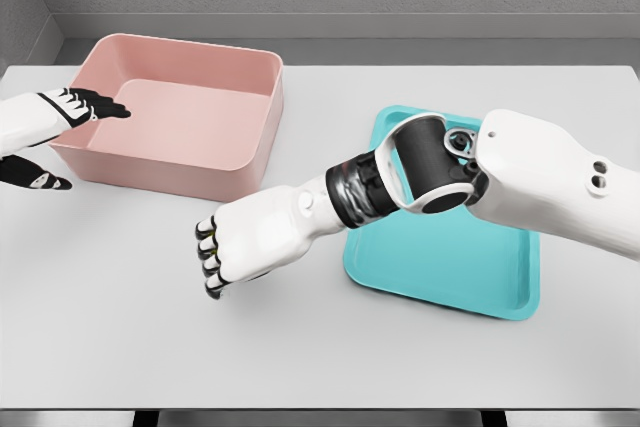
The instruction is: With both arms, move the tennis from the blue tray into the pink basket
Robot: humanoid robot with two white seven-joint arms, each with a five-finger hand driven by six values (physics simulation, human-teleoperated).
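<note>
Item: tennis ball. Count in view: none. Neither the blue tray (450, 282) nor the pink basket (175, 122) shows it; it may lie hidden under the right forearm or inside the curled right hand, and which cannot be told.

Handling, as a judgement: a tennis ball is light, springy, with a felt nap that grips well; not fragile. It rolls freely on a flat tray, so it should be taken across its widest part with fingers wrapped round.

Blue tray: one. Shallow, flat-floored, to the right of the pink basket and apart from it, partly covered by the right arm.

Pink basket: one. Deep, straight-walled, interior bare as far as seen.

Right hand (243, 244): one. Below the basket's near-right corner, between basket and tray, over bare table (320, 357); fingers curled under, back of hand up. Whether it encloses anything cannot be seen.

Left hand (85, 107): one. At the basket's left wall, fingers extended flat, holding nothing.
</note>
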